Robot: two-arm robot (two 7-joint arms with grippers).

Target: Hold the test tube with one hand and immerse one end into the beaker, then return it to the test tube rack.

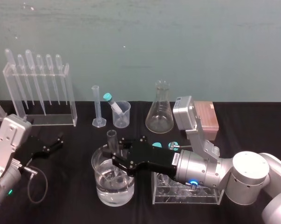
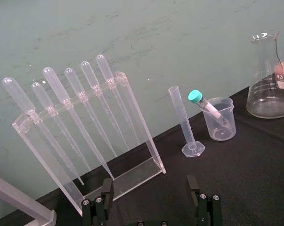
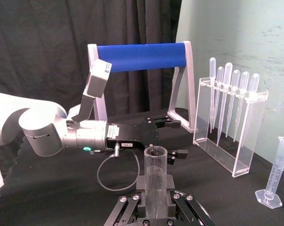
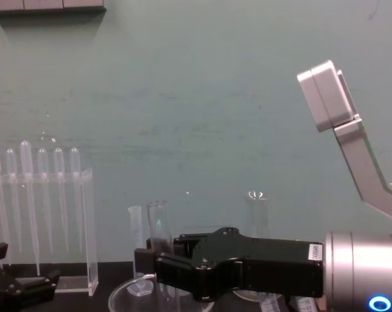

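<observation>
Grips the test tube (image 1: pixel 112 138) upright in the right gripper (image 1: pixel 116 157), clamped on the glass, lower end down inside the water-filled beaker (image 1: pixel 99 186), just left of the test tube rack (image 1: pixel 187 198). Parks the left gripper (image 1: pixel 58 142) far left, fingers apart.

I saw the black surface (image 1: pixel 75 186) carrying a pipette stand (image 1: pixel 40 93) at back left, then a cylinder (image 1: pixel 98 107), small beaker (image 1: pixel 121 115), flask (image 1: pixel 160 112) and box (image 1: pixel 207 119). Nearer me, a water beaker (image 1: pixel 113 186) stood beside the tube rack (image 1: pixel 187 193).
</observation>
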